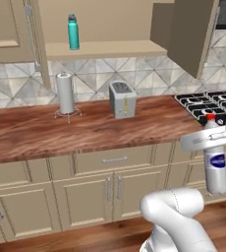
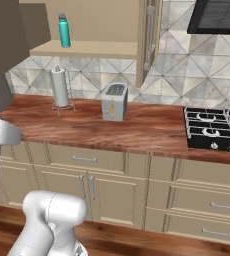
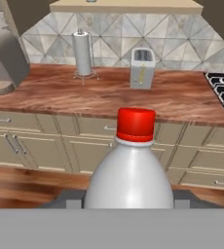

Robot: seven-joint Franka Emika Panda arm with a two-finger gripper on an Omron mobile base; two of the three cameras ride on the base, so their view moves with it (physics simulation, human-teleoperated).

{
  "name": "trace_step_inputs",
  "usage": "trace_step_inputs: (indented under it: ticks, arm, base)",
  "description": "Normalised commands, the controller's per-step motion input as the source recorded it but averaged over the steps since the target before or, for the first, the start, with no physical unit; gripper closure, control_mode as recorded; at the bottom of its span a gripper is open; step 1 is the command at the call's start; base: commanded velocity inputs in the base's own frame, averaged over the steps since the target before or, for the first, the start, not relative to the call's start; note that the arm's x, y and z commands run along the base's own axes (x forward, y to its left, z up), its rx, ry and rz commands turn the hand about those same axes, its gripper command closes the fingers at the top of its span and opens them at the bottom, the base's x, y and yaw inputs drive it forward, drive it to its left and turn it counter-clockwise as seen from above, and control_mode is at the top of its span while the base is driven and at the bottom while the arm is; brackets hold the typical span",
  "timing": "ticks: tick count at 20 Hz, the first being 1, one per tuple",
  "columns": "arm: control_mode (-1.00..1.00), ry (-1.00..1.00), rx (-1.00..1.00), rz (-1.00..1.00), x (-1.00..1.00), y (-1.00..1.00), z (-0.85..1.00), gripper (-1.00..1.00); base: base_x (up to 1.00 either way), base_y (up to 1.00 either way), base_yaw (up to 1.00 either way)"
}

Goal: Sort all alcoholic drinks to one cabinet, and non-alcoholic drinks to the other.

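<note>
The small white bottle with the red cap and blue label [image 1: 215,157] hangs upright in the air in front of the lower cabinets, about level with the counter edge and out in front of the toaster. The gripper [image 1: 214,140] is clamped around its upper body, just under the neck; in the hand view the cap [image 3: 136,124] rises squarely in the middle, so the hold looks centred, though the fingers themselves are hidden behind the bottle.

This is a soft drink, so it probably belongs beside the teal bottle [image 1: 73,32] already on the shelf of the open wall cabinet [image 1: 105,48]. To do that well, lift first until the base clears the counter, toaster [image 1: 122,100] and paper towel roll [image 1: 65,93]. Then carry it in level, past the open door [image 1: 191,34], and set it down apart from the teal bottle.
</note>
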Motion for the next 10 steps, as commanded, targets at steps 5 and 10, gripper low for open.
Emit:
trace_step_inputs:
  ticks: [5, 10]
  arm:
    - [1.00, 0.00, 0.00, 0.00, 0.00, 0.00, 0.00, 1.00]
    - [1.00, 0.00, 0.00, 0.00, 0.00, 0.00, 0.00, 1.00]
  base:
    - [0.43, 0.15, 0.00]
    - [0.57, 0.00, -0.02]
